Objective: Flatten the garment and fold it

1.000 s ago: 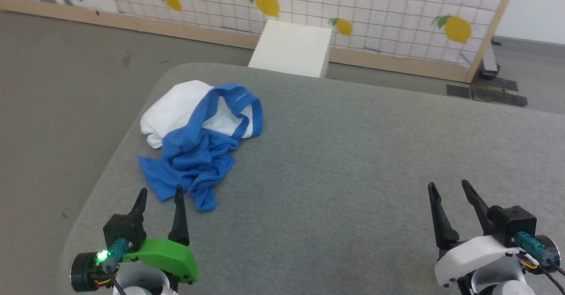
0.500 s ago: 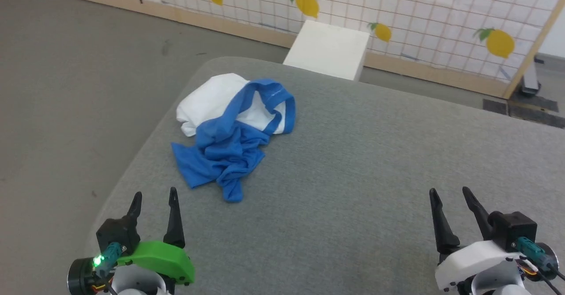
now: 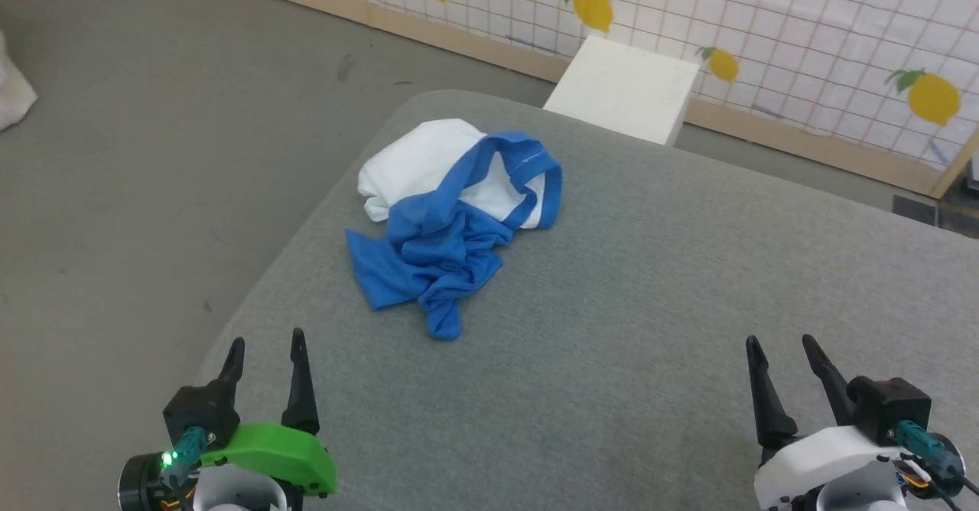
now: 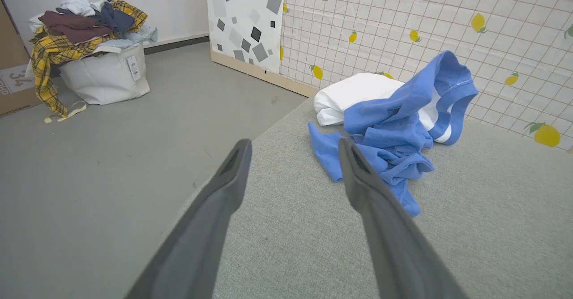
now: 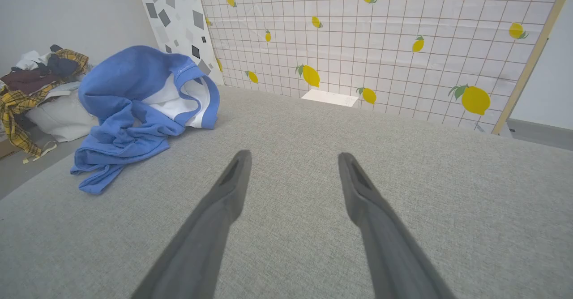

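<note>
The bed [image 3: 612, 304] is taken in first, a broad grey pad, and the lemon screen [image 3: 803, 21] is seen standing beyond its far edge. Over the last second the whole head view has been swung to the left. The heap is now framed nearer the middle, but that is the camera turning, not the cloth being moved. The garment [image 3: 451, 213] is found crumpled near the bed's far left corner. Its white body is bunched toward the far edge and its blue sleeves are tangled toward the near side. A white box [image 3: 623, 86] is seen on the floor just past the far edge. A laundry basket [image 4: 105, 73] is spotted well off to the left.

The left gripper [image 3: 267, 336] is held at the near left corner, fingers spread wide, nothing between them. The right gripper [image 3: 780, 339] is held at the near edge, well to the right, fingers equally apart and empty.

Nothing is flattened yet. The turn is judged to be a lining-up on the heap, and a reach by the left arm is likely called for first.
</note>
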You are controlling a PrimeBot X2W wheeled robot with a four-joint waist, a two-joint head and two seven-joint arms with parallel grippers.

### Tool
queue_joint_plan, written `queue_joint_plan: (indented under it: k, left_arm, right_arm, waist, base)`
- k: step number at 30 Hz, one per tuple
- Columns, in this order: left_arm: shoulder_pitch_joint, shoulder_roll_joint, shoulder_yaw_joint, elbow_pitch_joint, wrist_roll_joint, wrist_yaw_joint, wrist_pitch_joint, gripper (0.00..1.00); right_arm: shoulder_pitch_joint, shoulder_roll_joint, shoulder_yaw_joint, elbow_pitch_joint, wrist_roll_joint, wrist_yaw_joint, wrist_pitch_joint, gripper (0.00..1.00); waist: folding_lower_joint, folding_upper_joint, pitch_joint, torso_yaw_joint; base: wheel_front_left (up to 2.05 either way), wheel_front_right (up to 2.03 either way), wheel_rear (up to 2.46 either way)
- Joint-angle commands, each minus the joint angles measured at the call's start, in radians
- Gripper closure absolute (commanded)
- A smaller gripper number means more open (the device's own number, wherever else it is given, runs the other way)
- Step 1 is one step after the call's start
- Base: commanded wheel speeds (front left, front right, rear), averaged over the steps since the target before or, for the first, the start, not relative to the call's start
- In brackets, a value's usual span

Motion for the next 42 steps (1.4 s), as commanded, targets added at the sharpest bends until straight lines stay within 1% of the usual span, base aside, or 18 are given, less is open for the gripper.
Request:
queue_joint_plan:
  k: [1, 12, 21, 25, 28, 31, 35, 37, 39, 41, 42]
  left_arm:
    - [0.012, -0.001, 0.002, 0.008, -0.012, 0.007, -0.01, 0.0]
    - [0.016, -0.002, 0.0, 0.033, -0.034, 0.008, -0.033, 0.0]
    - [-0.019, -0.003, -0.007, 0.029, -0.075, 0.001, -0.051, 0.0]
    - [-0.097, -0.003, -0.02, 0.036, -0.111, -0.023, -0.059, 0.0]
    - [-0.215, -0.003, -0.031, 0.061, -0.139, -0.052, -0.065, 0.0]
    - [-0.357, 0.01, -0.049, 0.125, -0.156, -0.08, -0.048, 0.0]
    - [-0.579, 0.025, -0.062, 0.254, -0.224, -0.11, 0.067, 0.0]
    - [-0.688, 0.049, -0.087, 0.331, -0.245, -0.123, 0.157, 0.0]
    - [-0.782, 0.073, -0.112, 0.415, -0.272, -0.133, 0.263, 0.0]
    - [-0.859, 0.093, -0.136, 0.502, -0.303, -0.138, 0.39, 0.0]
    - [-0.891, 0.103, -0.153, 0.549, -0.316, -0.14, 0.473, 0.0]
  right_arm:
    - [0.012, 0.001, -0.004, 0.011, 0.01, -0.001, -0.011, 0.0]
    - [0.012, 0.001, -0.018, 0.05, 0.029, -0.001, -0.034, 0.0]
    - [0.007, 0.001, -0.018, 0.072, 0.029, -0.001, -0.052, 0.0]
    - [-0.001, 0.001, -0.02, 0.076, 0.02, -0.001, -0.06, 0.0]
    - [-0.013, 0.001, -0.022, 0.078, 0.007, -0.001, -0.064, 0.0]
    - [-0.031, 0.001, -0.029, 0.068, -0.012, -0.001, -0.058, 0.0]
    - [-0.056, 0.001, -0.049, 0.04, -0.041, -0.001, -0.041, 0.0]
    - [-0.066, 0.001, -0.06, 0.023, -0.056, -0.001, -0.03, 0.0]
    - [-0.075, 0.001, -0.071, 0.005, -0.067, -0.001, -0.022, 0.0]
    - [-0.08, 0.001, -0.087, -0.012, -0.071, -0.002, -0.017, 0.0]
    - [-0.082, 0.001, -0.095, -0.019, -0.069, -0.002, -0.015, 0.0]
  waist:
    - [0.0, 0.0, 0.002, 0.015]
    - [0.0, 0.0, 0.002, 0.057]
    - [0.0, 0.0, 0.012, 0.068]
    - [0.0, 0.0, 0.03, 0.058]
    - [0.0, 0.0, 0.054, 0.038]
    - [0.0, 0.0, 0.092, 0.005]
    - [0.0, 0.0, 0.162, -0.057]
    - [0.0, 0.0, 0.201, -0.091]
    - [0.0, 0.0, 0.241, -0.126]
    - [0.0, 0.0, 0.277, -0.156]
    - [0.0, 0.0, 0.295, -0.172]
  base:
    - [0.0, 0.0, 0.0]
    - [0.0, 0.0, 0.0]
    - [0.0, 0.0, 0.0]
    - [0.0, 0.0, 0.0]
    - [0.0, 0.0, 0.0]
    - [0.0, 0.0, 0.0]
    - [0.0, 0.0, 0.0]
    - [0.0, 0.0, 0.0]
    - [0.0, 0.0, 0.0]
    - [0.0, 0.0, 0.0]
    - [0.0, 0.0, 0.0]
